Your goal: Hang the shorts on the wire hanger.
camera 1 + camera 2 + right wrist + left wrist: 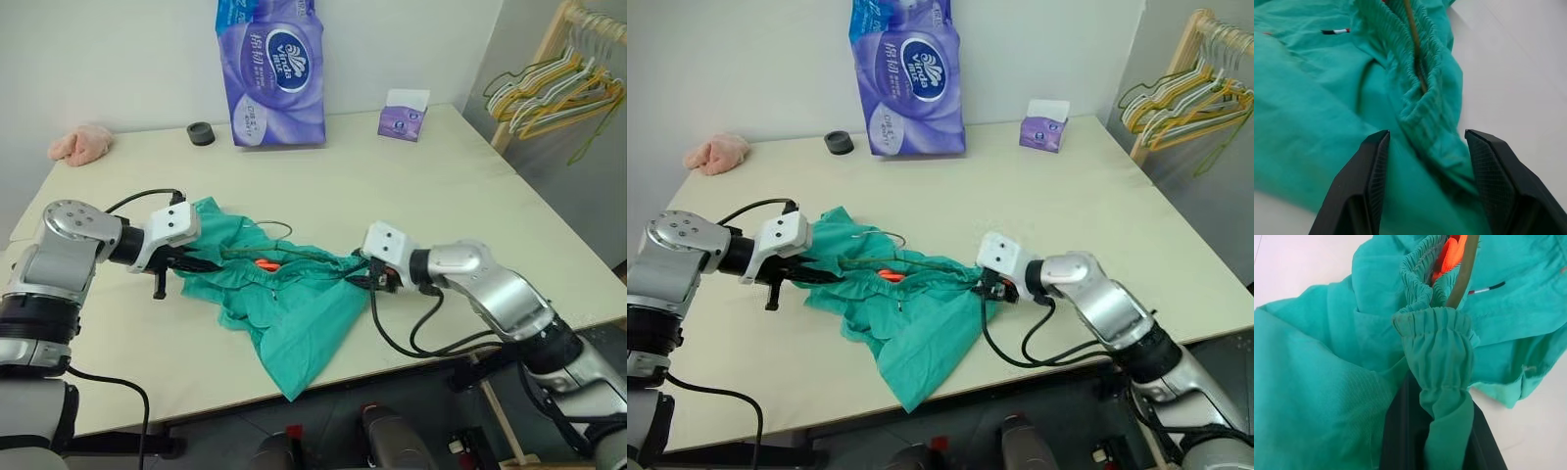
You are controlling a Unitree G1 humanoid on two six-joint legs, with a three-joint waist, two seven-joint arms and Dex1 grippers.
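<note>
Shorts (pixel 294 304) on tabletop (pixel 441 196): waistband pinched in closed left hand (pixel 186 262), its far end between parted right hand (pixel 1425 142) fingers; hanger (pixel 294 257) threaded inside.

Teal-green shorts (pixel 294 304) with orange tag (pixel 263 263); olive wire hanger (pixel 294 256).

Head stereo pair: high vantage, facing forward and down over the table (pixel 470 196); both eyes cover the same scene, slightly offset sideways. Left wrist camera: very near, looking along its fingers (pixel 1400 431) at the gathered waistband of the shorts (pixel 1317 382). Right wrist camera: close, sighting between its fingers (pixel 1364 186) toward 12 o'clock at the opposite waistband end. All four share the shorts.
</note>
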